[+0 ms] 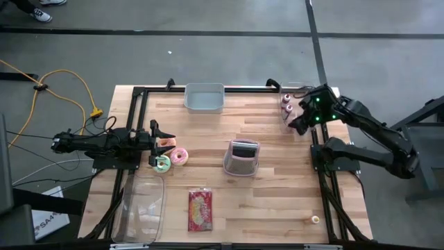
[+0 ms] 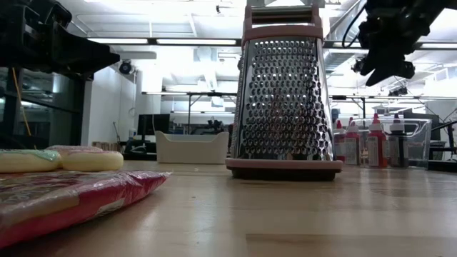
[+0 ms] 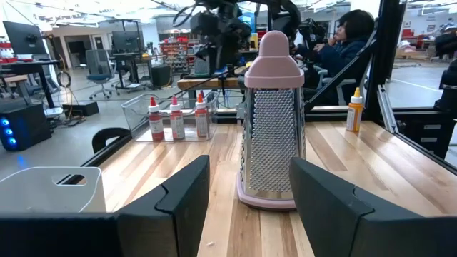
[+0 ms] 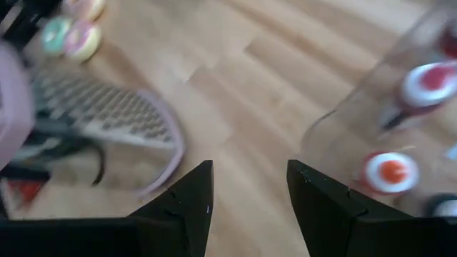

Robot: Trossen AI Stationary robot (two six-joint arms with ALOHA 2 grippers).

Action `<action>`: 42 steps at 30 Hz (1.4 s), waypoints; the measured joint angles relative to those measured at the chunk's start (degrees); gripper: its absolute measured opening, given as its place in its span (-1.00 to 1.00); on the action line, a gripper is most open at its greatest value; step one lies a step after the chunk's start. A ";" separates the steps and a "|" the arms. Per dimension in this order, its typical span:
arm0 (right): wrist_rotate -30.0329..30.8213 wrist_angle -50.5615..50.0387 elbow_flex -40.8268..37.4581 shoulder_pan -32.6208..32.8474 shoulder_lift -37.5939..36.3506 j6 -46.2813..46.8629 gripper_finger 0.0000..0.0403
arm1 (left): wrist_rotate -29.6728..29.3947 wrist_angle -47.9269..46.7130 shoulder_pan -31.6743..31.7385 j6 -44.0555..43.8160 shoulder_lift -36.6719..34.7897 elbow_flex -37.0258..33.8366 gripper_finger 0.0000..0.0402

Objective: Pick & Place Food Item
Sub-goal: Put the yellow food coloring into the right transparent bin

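While I can read no label on the red packet (image 1: 200,210), lower centre, the frosted donuts (image 1: 171,159) sit mid-left beside my spread left gripper (image 1: 155,144); right gripper (image 1: 297,126), upper right, parted, empty.

Grater (image 4: 86,114) blurred in right wrist view; packet (image 2: 64,196) cut by low view's edge.

Open-plan lab/workshop: desks, monitors (image 3: 18,37), office chairs (image 3: 102,73), ceiling strip lights (image 2: 193,41), concrete floor (image 1: 208,59).
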 joint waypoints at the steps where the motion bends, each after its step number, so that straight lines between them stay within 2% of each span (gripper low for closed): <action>1: -0.47 -0.23 0.00 1.18 -0.01 0.08 -0.18 | 0.00 0.00 -0.02 0.00 0.00 0.02 -0.06; 16: -0.63 0.22 0.00 20.53 0.03 6.02 -0.18 | 0.00 0.00 -0.02 0.00 0.00 0.01 -0.06; 27: -0.67 2.51 0.00 37.35 0.14 6.05 -0.18 | 0.00 0.00 -0.02 0.00 0.00 0.00 -0.06; 35: -0.17 9.60 0.02 53.48 3.68 12.36 -0.18 | 0.00 0.00 -0.01 0.00 0.01 0.02 -0.06; 42: 4.36 19.53 0.02 67.00 11.22 11.28 -0.18 | 0.00 0.00 -0.02 -0.01 0.00 0.01 -0.06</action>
